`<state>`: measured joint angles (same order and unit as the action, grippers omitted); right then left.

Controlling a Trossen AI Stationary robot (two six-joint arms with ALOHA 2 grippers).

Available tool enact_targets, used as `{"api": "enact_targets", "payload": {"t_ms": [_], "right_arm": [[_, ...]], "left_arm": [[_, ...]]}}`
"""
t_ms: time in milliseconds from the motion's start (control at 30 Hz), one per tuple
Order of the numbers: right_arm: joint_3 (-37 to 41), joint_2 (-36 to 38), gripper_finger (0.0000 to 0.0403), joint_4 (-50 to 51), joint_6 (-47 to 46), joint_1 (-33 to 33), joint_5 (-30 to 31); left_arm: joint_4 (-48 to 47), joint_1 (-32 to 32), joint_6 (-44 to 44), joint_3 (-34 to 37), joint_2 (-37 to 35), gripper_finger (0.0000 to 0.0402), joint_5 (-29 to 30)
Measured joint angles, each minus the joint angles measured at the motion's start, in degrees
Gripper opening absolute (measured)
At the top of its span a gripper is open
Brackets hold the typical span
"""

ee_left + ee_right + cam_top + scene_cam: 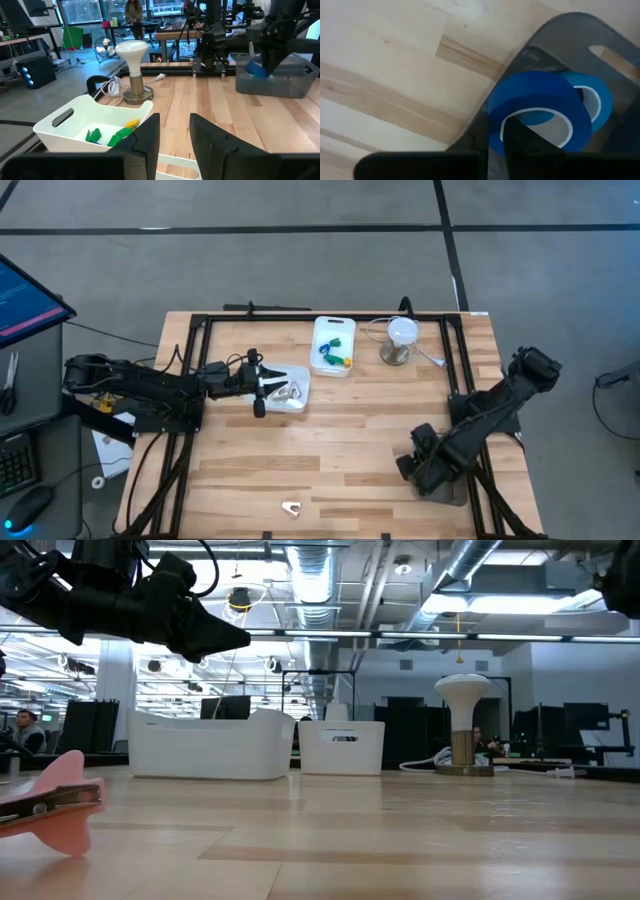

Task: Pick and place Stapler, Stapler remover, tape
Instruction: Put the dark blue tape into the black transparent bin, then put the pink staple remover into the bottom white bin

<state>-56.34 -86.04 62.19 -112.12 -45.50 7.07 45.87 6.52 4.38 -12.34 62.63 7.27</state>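
My right gripper [495, 139] is shut on a roll of blue tape [535, 95] over a dark grey bin [560, 30] at the table's near right [445, 485]. A second blue roll [595, 97] lies in that bin. My left gripper [174, 135] stands open and level over a white tub [285, 392] that holds pale stapler removers. Another stapler remover [290, 507] lies flat on the table near the front edge; it shows pink in the low view [50, 805]. A second white tub [333, 345] holds small green, blue and yellow things; whether they are staplers I cannot tell. My right gripper pinches the wall of the tape ring [495, 117], one finger [520, 140] inside the roll's hole and the other outside. The fingers come from above, pointing down. The roll lies roughly flat under them, over the bin and partly over the second roll.
A mushroom-shaped lamp [400, 340] with a white cable stands at the far right of the table, next to the tub of coloured things. A black frame [200, 330] runs along the table's edges. Bare wood [350, 440] lies between the two arms.
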Motion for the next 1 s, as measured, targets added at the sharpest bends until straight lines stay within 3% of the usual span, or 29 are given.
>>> {"api": "enact_targets", "payload": {"t_ms": [100,233,433,633,833,1000], "right_arm": [[-0.19,-1.88,0.0023,-0.33,-0.10,-0.59,-0.10],[-0.02,-3.80,0.0058,-0.45,0.56,-0.21,-0.67],[-0.39,-4.28,0.0107,-0.33,6.83,2.00,-1.68],[-0.42,-1.25,0.0127,-1.41,15.54,6.16,-5.73],[-0.48,4.49,0.0119,-9.17,29.33,13.04,-2.24],[-0.50,7.61,0.0111,-23.88,53.92,18.43,8.16]], "left_arm": [[-0.02,0.00,-0.08,0.00,0.00,0.0096,0.00],[-0.09,0.00,-0.27,0.00,0.00,0.0098,0.00],[-0.55,0.00,-0.35,0.02,0.00,0.0098,0.00],[-0.57,0.00,-0.35,0.02,0.00,0.0098,0.00],[-0.66,-0.02,-0.35,0.02,0.00,0.0098,-0.02],[-0.66,-0.13,-0.37,0.02,0.00,0.0096,-5.07]]}}
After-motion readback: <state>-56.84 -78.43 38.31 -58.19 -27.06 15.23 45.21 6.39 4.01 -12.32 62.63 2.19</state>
